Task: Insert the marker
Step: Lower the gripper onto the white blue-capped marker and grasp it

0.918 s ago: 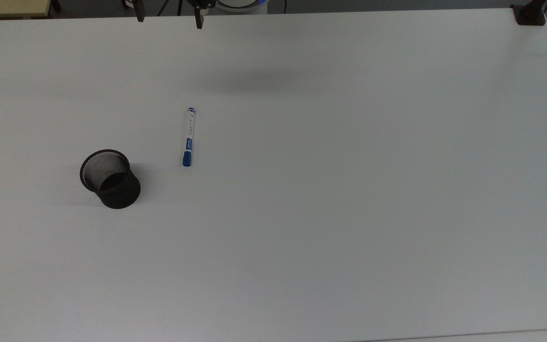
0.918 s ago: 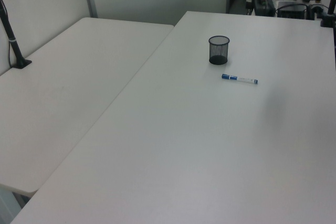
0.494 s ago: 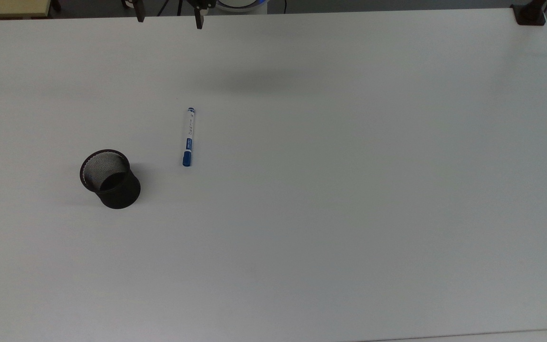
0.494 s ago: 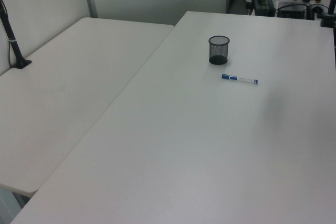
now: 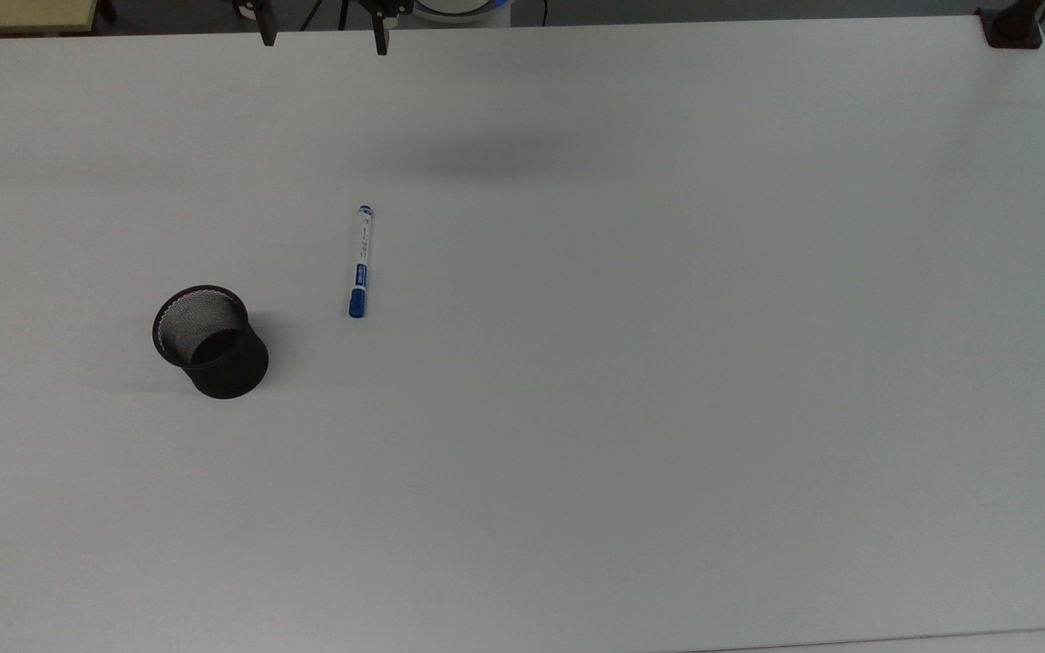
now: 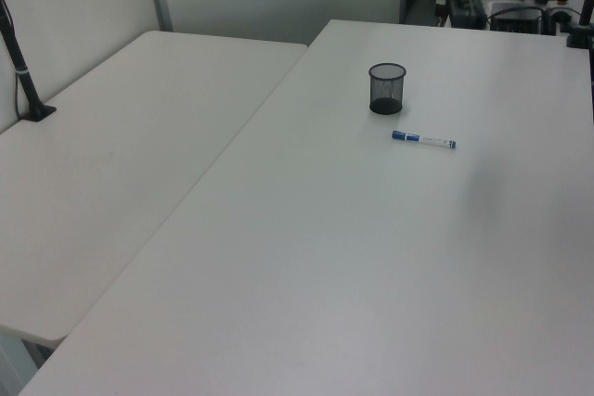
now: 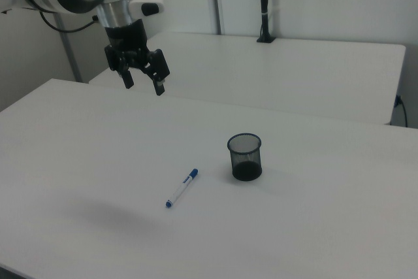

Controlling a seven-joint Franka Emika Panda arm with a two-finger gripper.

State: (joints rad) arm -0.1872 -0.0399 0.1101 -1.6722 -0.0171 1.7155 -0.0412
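— Top view first, and we go from left to right. What do we have?

— At about 9 o'clock from the middle of the white table (image 5: pixel 668 363) stands the black mesh cup (image 5: pixel 210 342), upright, with its mouth open to above. To the right of it, near but not touching, the marker (image 5: pixel 360 261) lies flat on the table. Its long axis runs from 12 to 6 o'clock, and the larger blue end is at 6 o'clock.

— And the gripper?

— At about 11 o'clock, at the far edge of the table, we see the gripper (image 5: pixel 323 29) high above the surface. In the right view the gripper (image 7: pixel 144 82) has its two fingers spread apart and holds nothing. It is well apart from the marker (image 7: pixel 181 188) and from the cup (image 7: pixel 245 157).

— How do we think the marker will handle?

— We judge it light and stiff, with a smooth round barrel, so it can roll or slip if the fingers push it from one side. We would take it at the middle of the white barrel, the fingers closing across it from 9 and 3 o'clock in the top view.

— Any worry for the insertion?

— The marker lies flat and must be tilted before it goes in the cup, and the cup also seems light.
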